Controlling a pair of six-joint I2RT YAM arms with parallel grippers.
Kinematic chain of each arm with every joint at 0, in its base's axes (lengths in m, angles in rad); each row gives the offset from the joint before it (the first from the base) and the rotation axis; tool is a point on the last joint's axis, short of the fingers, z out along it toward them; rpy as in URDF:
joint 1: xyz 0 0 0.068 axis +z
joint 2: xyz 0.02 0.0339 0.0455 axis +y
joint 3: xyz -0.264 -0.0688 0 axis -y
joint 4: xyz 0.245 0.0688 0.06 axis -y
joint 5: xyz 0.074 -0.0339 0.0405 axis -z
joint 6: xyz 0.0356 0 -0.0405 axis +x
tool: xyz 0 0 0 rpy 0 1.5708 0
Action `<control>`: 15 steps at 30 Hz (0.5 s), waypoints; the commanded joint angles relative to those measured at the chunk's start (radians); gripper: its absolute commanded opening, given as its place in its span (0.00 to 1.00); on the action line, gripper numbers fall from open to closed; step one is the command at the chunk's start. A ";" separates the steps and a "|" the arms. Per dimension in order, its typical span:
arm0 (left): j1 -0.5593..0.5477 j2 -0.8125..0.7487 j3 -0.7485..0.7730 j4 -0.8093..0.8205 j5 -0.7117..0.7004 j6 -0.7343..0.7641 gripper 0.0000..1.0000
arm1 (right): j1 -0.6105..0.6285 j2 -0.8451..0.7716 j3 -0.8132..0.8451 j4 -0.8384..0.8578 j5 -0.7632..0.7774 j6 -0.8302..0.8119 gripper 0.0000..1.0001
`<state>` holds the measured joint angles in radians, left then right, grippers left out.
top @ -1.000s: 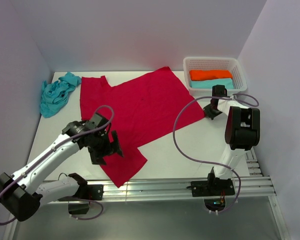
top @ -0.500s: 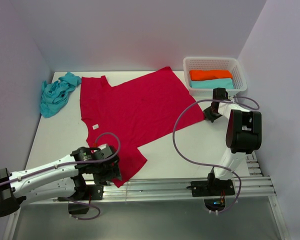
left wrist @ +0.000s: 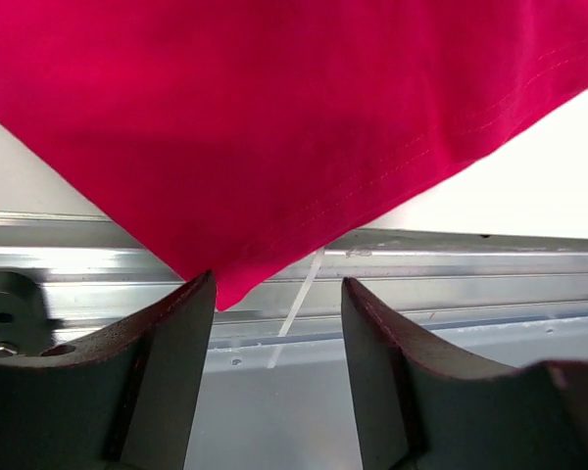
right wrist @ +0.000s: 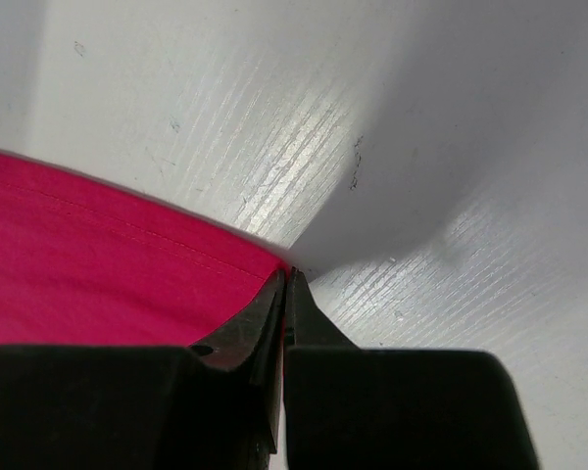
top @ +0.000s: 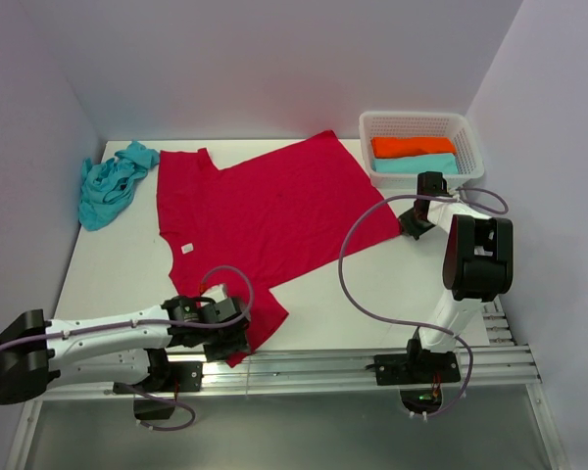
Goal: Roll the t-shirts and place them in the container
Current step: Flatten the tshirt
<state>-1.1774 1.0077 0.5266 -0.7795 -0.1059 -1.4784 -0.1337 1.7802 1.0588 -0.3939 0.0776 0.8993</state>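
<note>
Left end effector (left wrist: 279, 286) spread at corner of red t-shirt (top: 265, 206) by table (top: 363, 294) edge; right end effector (right wrist: 286, 276) closed.

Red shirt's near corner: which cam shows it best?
Left wrist: the corner fills the frame, its tip over the rail, between the open left hand's fingers. Top view shows the whole red shirt, but the left arm partly hides that corner. Right wrist shows only another corner, at the shut right hand.

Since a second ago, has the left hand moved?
Yes. The left hand has come toward the near edge of the table, from over the red t-shirt down to its nearest corner, right beside the aluminium rail.
</note>
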 commanded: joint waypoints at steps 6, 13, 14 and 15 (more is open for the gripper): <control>-0.100 0.026 -0.005 -0.006 -0.029 -0.123 0.59 | -0.007 -0.016 0.036 -0.017 0.002 -0.011 0.00; -0.136 0.041 -0.019 -0.067 -0.021 -0.160 0.57 | -0.007 -0.010 0.040 -0.013 -0.001 -0.013 0.00; -0.137 0.043 -0.020 -0.072 -0.021 -0.164 0.57 | -0.007 -0.008 0.040 -0.014 -0.001 -0.013 0.00; -0.139 0.046 -0.022 -0.070 -0.023 -0.169 0.56 | -0.007 -0.008 0.041 -0.013 -0.002 -0.014 0.00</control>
<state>-1.3037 1.0451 0.5205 -0.8112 -0.1112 -1.5959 -0.1337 1.7802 1.0615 -0.3981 0.0666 0.8959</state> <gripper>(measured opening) 0.572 0.009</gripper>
